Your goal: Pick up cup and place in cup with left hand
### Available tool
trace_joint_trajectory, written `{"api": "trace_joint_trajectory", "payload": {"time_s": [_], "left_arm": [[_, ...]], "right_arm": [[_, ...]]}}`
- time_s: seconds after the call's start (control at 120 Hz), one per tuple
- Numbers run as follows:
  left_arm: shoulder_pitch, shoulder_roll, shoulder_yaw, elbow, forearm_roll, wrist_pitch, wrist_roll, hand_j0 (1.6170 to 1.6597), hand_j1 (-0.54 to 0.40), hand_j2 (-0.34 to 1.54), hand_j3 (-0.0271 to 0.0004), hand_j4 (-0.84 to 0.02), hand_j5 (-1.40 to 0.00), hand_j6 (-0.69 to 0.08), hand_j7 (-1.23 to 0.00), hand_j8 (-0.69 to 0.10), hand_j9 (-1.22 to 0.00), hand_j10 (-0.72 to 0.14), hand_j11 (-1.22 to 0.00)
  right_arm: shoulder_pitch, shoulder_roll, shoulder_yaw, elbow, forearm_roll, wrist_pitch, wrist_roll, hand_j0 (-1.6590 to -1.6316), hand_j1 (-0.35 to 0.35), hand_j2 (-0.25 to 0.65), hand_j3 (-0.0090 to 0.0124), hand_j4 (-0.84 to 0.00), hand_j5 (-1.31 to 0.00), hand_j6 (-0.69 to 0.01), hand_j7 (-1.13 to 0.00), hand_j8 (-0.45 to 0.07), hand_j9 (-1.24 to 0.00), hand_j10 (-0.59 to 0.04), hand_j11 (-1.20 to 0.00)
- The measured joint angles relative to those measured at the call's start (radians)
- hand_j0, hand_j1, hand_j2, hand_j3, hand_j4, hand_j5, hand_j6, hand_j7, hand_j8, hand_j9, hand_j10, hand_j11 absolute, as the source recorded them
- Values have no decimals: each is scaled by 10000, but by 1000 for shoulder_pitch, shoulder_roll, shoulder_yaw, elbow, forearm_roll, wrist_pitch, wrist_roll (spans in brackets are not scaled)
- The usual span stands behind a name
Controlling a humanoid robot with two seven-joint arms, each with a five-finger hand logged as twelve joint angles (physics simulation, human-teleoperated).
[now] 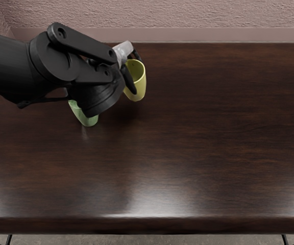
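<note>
Reaching over the table [198,153] with the left arm [50,58]. In the left hand [121,55], gripping the yellow cup [139,88] mouth up at upper centre, likely for nesting in the green cup [89,121], half hidden at upper left.

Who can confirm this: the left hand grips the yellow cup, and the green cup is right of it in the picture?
Not quite: the head view shows the green cup left of the yellow cup, not right. The left hand does grip the yellow cup.
</note>
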Motion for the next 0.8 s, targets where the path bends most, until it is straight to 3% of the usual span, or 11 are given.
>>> {"api": "trace_joint_trajectory", "payload": {"time_s": [0.133,0.325,0.5,0.65,0.8], "left_arm": [[-88,0,12,-46,-27,-6,1,16527,-770,1189,0,-4589,-8195,-2895,-8184,-2357,-8260,-4314,-7959],[-190,0,86,-112,-60,-12,16,16529,-712,1476,0,-4739,-8344,-2995,-8398,-2453,-8515,-4528,-7962],[-234,4,164,-142,-68,-13,46,16541,-1033,2472,0,-4998,-8279,-3153,-8293,-2778,-8394,-4737,-7882],[-267,33,217,-177,-70,-16,53,16554,-1334,4110,0,-5261,-8230,-3359,-8251,-2977,-8339,-5006,-7837],[-273,50,256,-201,-84,-75,55,16556,-1264,4107,0,-5342,-8344,-3586,-8230,-3063,-8251,-5141,-7836]], "right_arm": [[0,0,0,0,0,0,0,-16581,-3311,-32,0,-148,-192,-147,-193,-147,-193,-148,-193],[0,0,0,0,0,0,0,-16581,-3310,-33,0,-149,-194,-148,-194,-149,-194,-149,-194],[0,0,0,0,0,0,0,-16581,-3310,-33,0,-149,-194,-148,-194,-149,-194,-149,-194],[0,0,0,0,0,0,0,-16581,-3311,-33,0,-148,-193,-147,-193,-148,-193,-148,-193],[0,0,0,0,0,0,0,-16581,-3311,-33,0,-148,-193,-147,-193,-148,-193,-149,-193]]}}
